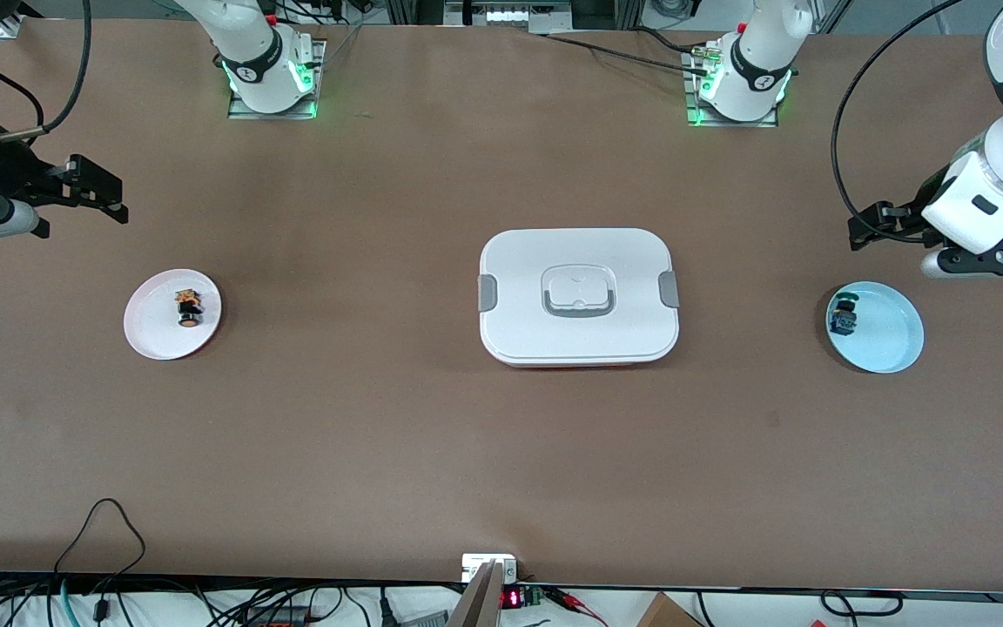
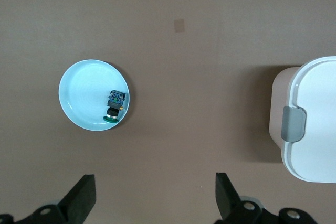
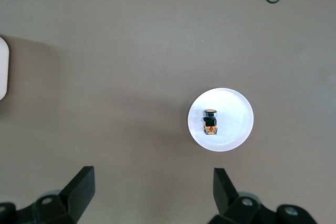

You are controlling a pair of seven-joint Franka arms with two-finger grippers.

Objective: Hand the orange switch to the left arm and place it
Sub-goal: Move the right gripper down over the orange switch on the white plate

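The orange switch point(image 1: 189, 309) lies on a white plate point(image 1: 153, 329) toward the right arm's end of the table. It also shows in the right wrist view point(image 3: 210, 120) on that plate point(image 3: 236, 116). My right gripper point(image 1: 105, 196) is open and empty, up over bare table beside the plate; in the right wrist view point(image 3: 154, 187) nothing is between its fingers. The white lidded box point(image 1: 578, 296) stands mid-table. My left gripper point(image 1: 867, 226) is open and empty over bare table by a light blue plate point(image 1: 891, 335); it also shows in the left wrist view point(image 2: 156, 192).
The blue plate point(image 2: 84, 90) holds a small dark switch with a green-blue cap point(image 1: 844, 315), also in the left wrist view point(image 2: 114, 107). The box's end with a grey clip shows in the left wrist view point(image 2: 310, 124), and its edge in the right wrist view point(image 3: 2, 74). Cables lie along the table's front edge.
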